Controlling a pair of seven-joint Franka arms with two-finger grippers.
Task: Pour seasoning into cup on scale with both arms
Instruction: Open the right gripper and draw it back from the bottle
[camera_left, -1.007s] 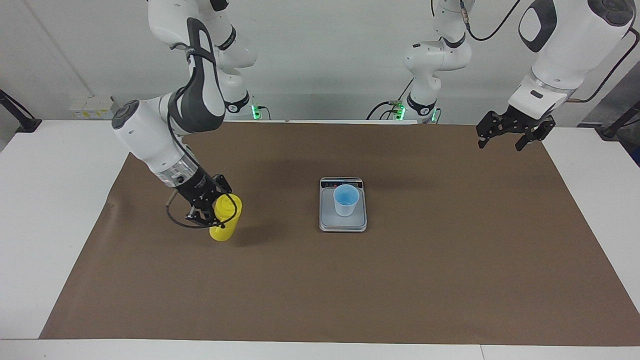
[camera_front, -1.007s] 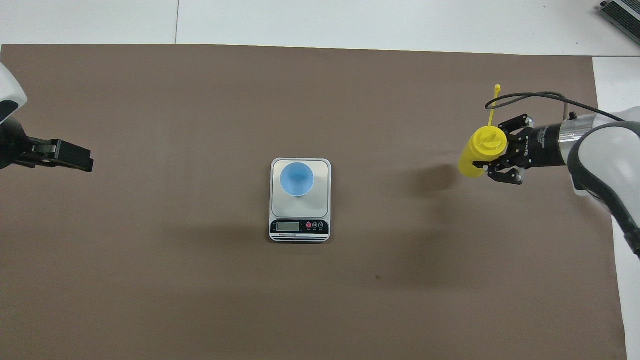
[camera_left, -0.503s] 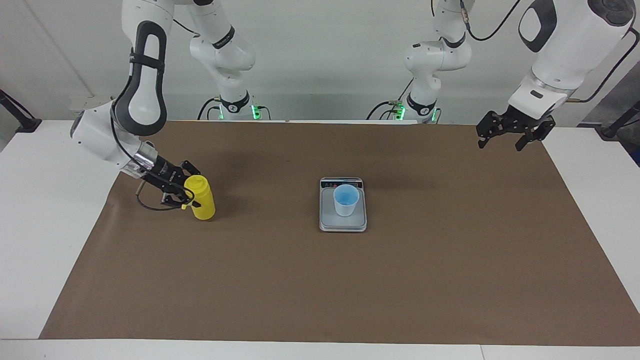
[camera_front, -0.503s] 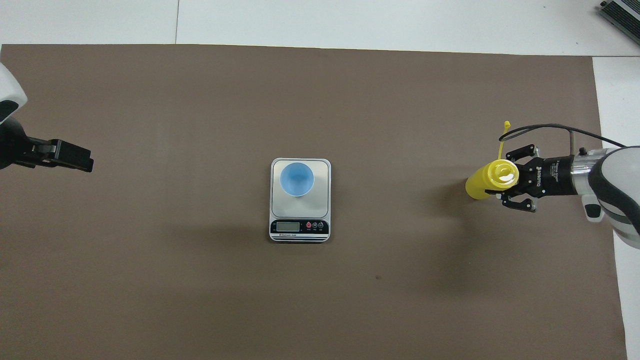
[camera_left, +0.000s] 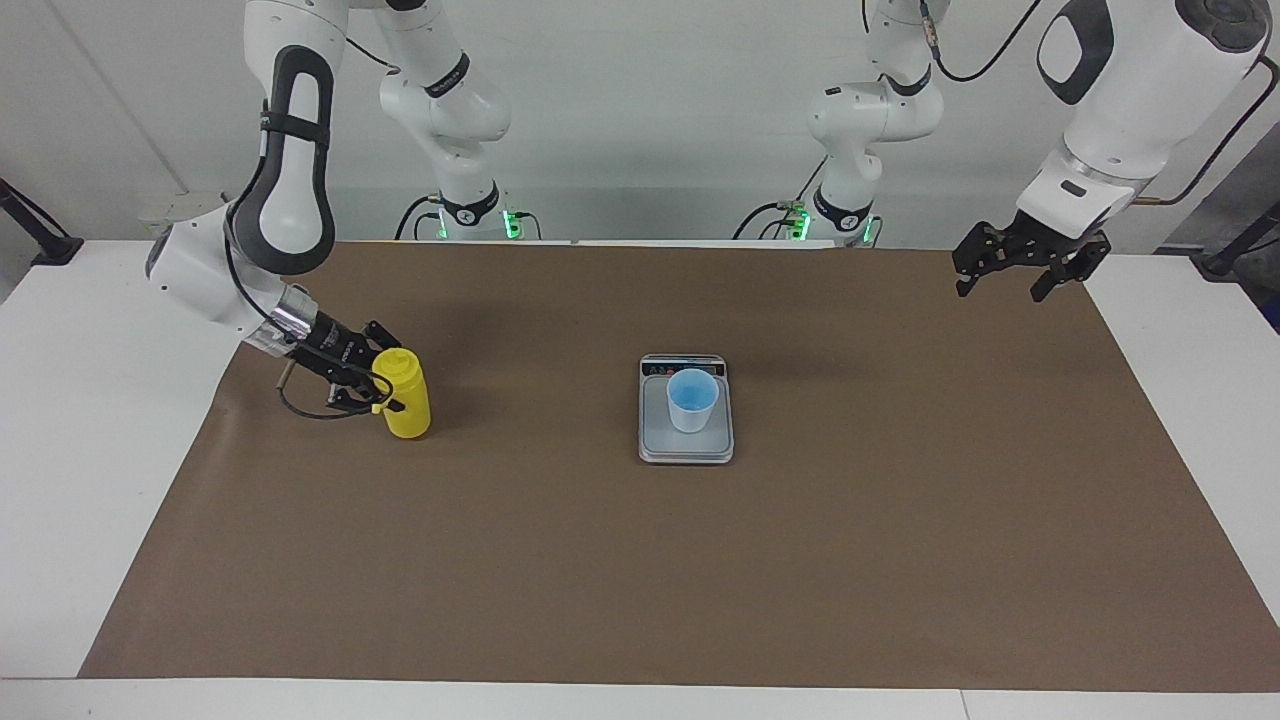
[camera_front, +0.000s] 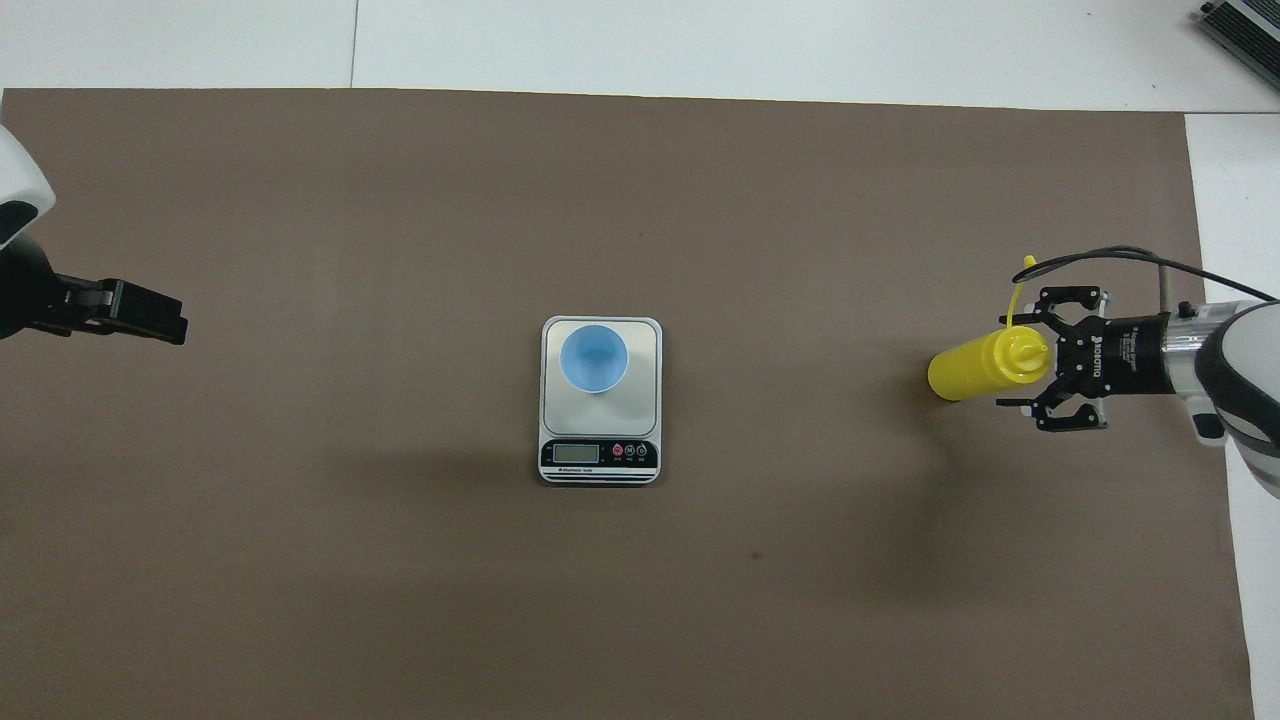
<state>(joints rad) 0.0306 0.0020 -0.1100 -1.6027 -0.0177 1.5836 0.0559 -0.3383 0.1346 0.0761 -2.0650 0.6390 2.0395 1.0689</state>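
Two arms share this table, and only one of them is anywhere near the action. Sitting upright on the brown mat (camera_left: 640, 560), toward the right arm's end of the table and close to that end's edge of the mat, is the yellow seasoning bottle (camera_left: 405, 397), with its little tethered cap (camera_front: 1027, 263) sticking out to the side. The right gripper (camera_front: 1062, 372) is right beside the top of the bottle, low over the mat, and its fingers are spread wide on either side of the nozzle end; they look clear of the plastic, so nothing is actually being held. Roughly in the middle of the mat sits the silver scale (camera_left: 686, 445), display strip turned toward the robots, and the light blue cup (camera_left: 692, 399) stands upright on its weighing plate. Bottle and scale are well apart. The left gripper (camera_left: 1028, 262) hangs up in the air over the mat at the left arm's end, about midway along that end's edge, fingers wide apart and holding nothing, just waiting there.
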